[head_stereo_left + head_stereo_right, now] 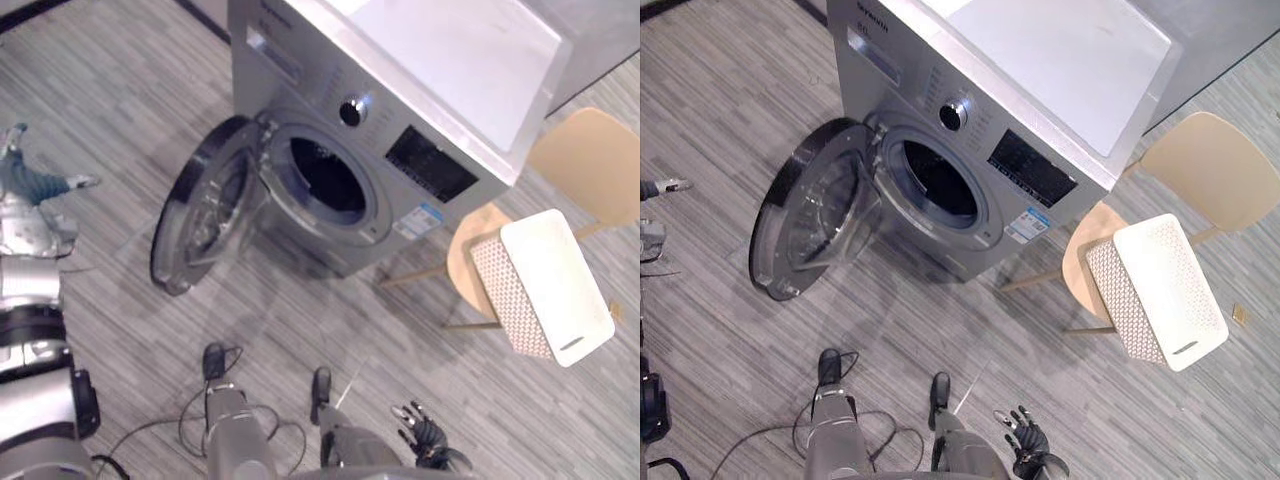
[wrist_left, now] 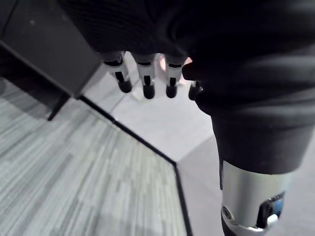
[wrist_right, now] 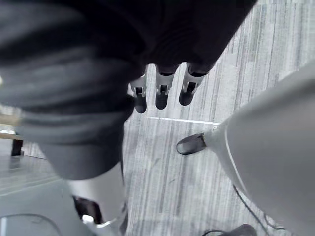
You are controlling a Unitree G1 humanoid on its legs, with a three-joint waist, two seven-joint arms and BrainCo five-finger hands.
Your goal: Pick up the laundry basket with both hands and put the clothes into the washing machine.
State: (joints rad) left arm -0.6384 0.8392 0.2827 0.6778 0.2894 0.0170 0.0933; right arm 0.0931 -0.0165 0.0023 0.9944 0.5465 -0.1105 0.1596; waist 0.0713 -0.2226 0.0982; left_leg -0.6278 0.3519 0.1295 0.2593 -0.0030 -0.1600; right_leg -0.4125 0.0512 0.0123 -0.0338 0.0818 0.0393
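A white perforated laundry basket [image 1: 545, 285] stands upright on the seat of a wooden chair [image 1: 590, 150], to the right of the washing machine [image 1: 400, 120]. No clothes are visible in it. The silver machine's round door [image 1: 200, 205] hangs wide open to the left, baring the dark drum opening [image 1: 325, 180]. My left hand [image 1: 25, 180] is far off at the left edge, fingers [image 2: 145, 78] straight and holding nothing. Low near the bottom edge, my right hand [image 1: 425, 437] hangs with relaxed fingers [image 3: 161, 91], well short of the basket.
Grey striped flooring lies between me and the machine. The open door juts out into the floor on the left. A dark cabinet [image 2: 44, 44] and a black baseboard strip [image 2: 142, 142] are near my left hand.
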